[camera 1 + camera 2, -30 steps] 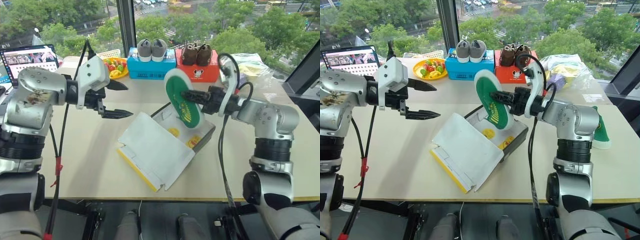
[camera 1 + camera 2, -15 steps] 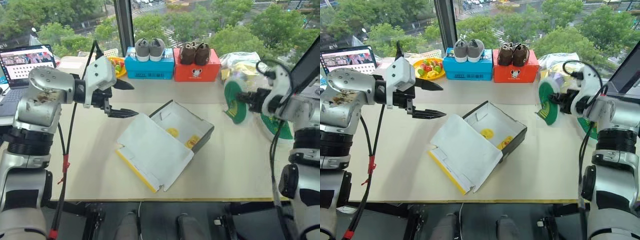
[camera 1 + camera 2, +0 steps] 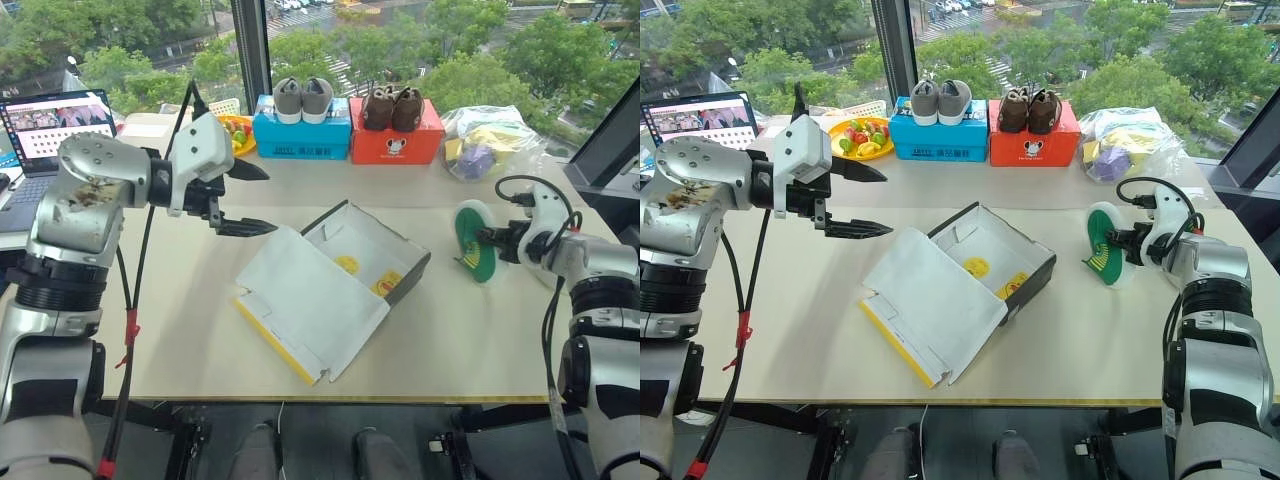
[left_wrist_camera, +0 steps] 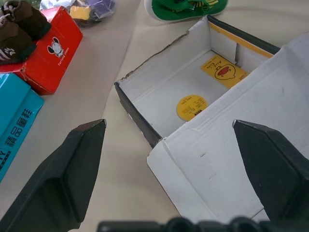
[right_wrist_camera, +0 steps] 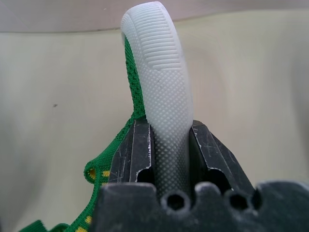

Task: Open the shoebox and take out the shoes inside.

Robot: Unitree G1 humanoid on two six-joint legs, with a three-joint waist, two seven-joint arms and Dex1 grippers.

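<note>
Head view: the right gripper (image 3: 1127,246) pinches a green shoe (image 3: 1101,245) over the table (image 3: 790,320), well right of the open shoebox (image 3: 985,262). Left wrist view: the left gripper (image 4: 169,145) gapes empty above the shoebox. Right wrist view: the fingers (image 5: 137,152) clamp the white sole.

Matt cardboard shoebox (image 3: 372,258); shoe (image 5: 159,92) of green knit (ribbed rubber sole).

Bright, even daylight coming in thru the windows (image 3: 130,40) at the back; shadows on the table (image 3: 180,330) are soft, no harsh glare. Head views sharp; wrist views slightly soft up close.
</note>
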